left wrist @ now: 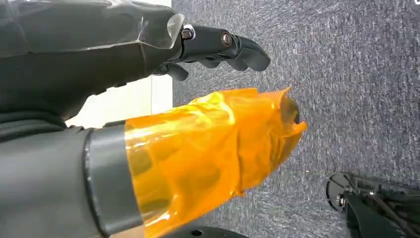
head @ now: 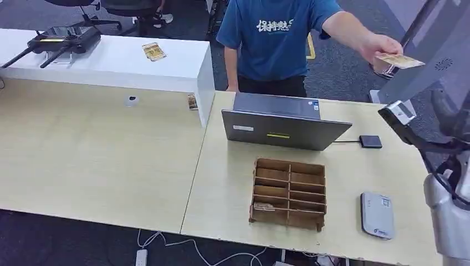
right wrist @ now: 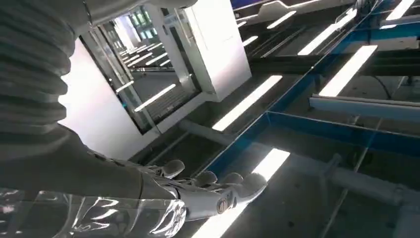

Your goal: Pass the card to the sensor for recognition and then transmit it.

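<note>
A: How far along does the job look?

B: Barely begun, I'd judge. The card (head: pixel 400 60) is in a person's hand (head: pixel 381 48) at the far right, held out above the floor beyond the counter (head: pixel 111 149), toward the robot's right arm.

A: So the robot hasn't got it?

B: No. The right robot hand (right wrist: pixel 208 191) points up at ceiling lights, fingers apart and stretched out, nothing in it. The left robot hand (left wrist: pixel 218 47) hangs over grey carpet, fingers lightly curled but empty.

A: And the sensor?

B: Probably the grey reader (head: pixel 377 214) lying near the right front edge of the counter, just right of the wooden compartment tray (head: pixel 289 193). I can't be sure; a small black box (head: pixel 370 141) sits cabled beside the laptop (head: pixel 285 123) too.

A: What's left, then?

B: Everything: take the card, present it to the sensor, then pass it on.
</note>
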Robot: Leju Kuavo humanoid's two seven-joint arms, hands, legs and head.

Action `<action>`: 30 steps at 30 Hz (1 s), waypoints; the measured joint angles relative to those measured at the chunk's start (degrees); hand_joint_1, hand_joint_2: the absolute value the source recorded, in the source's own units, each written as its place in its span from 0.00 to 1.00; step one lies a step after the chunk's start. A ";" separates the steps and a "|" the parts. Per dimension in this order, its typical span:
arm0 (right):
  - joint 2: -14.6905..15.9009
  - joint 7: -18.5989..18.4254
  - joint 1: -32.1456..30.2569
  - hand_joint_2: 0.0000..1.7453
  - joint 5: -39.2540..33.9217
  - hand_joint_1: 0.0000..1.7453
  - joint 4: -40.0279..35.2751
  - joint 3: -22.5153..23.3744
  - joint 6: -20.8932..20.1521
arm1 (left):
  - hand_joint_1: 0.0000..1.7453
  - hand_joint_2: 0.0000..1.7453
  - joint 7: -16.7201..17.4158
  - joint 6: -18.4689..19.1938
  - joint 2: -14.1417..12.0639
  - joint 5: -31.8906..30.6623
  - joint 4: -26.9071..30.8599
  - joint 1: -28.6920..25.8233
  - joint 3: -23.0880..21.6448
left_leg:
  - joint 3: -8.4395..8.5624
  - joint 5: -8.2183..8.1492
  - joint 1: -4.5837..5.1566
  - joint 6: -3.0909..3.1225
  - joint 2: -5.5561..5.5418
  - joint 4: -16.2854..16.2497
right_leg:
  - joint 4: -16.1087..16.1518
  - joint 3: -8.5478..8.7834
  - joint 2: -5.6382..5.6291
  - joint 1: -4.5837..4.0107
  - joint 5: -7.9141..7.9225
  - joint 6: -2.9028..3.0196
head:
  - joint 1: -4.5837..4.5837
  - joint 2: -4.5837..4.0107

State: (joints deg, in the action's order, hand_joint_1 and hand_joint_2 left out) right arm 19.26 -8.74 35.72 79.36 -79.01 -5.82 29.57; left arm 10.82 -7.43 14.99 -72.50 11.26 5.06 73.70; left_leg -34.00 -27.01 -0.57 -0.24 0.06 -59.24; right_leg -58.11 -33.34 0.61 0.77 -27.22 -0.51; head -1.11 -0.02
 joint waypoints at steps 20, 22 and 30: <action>-0.87 -1.53 7.72 1.00 -4.48 0.00 6.05 -11.39 -5.31 | 0.00 0.00 -0.02 0.48 -0.13 0.07 0.00 -0.03 -0.76 | -0.04 0.00 -0.01 0.00 -0.02 0.00 | 0.00 -0.01 0.02 0.00 0.00 0.00 | 0.00 0.00; -0.92 -1.53 7.99 1.00 -4.48 0.00 6.27 -11.74 -5.31 | 0.00 0.00 -0.02 0.48 -0.13 0.07 0.00 -0.04 -0.79 | -0.04 0.00 -0.01 0.00 -0.02 0.00 | 0.01 -0.02 0.02 0.00 0.00 0.00 | 0.00 0.00; -0.96 -1.55 8.49 1.00 -4.81 0.00 6.86 -12.72 -5.53 | 0.00 0.00 -0.02 0.48 -0.13 0.07 0.00 -0.04 -0.79 | -0.04 0.00 0.00 0.00 -0.02 0.00 | 0.01 -0.02 0.02 0.00 0.00 0.00 | 0.00 0.00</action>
State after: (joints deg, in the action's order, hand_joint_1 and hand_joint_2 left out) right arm 18.29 -10.29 44.21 74.55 -72.15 -18.54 24.04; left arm 10.80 -6.95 14.86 -72.43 11.26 5.02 72.91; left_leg -34.04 -27.00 -0.58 -0.24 0.04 -59.25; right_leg -58.10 -33.36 0.64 0.78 -27.22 -0.51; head -1.12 -0.02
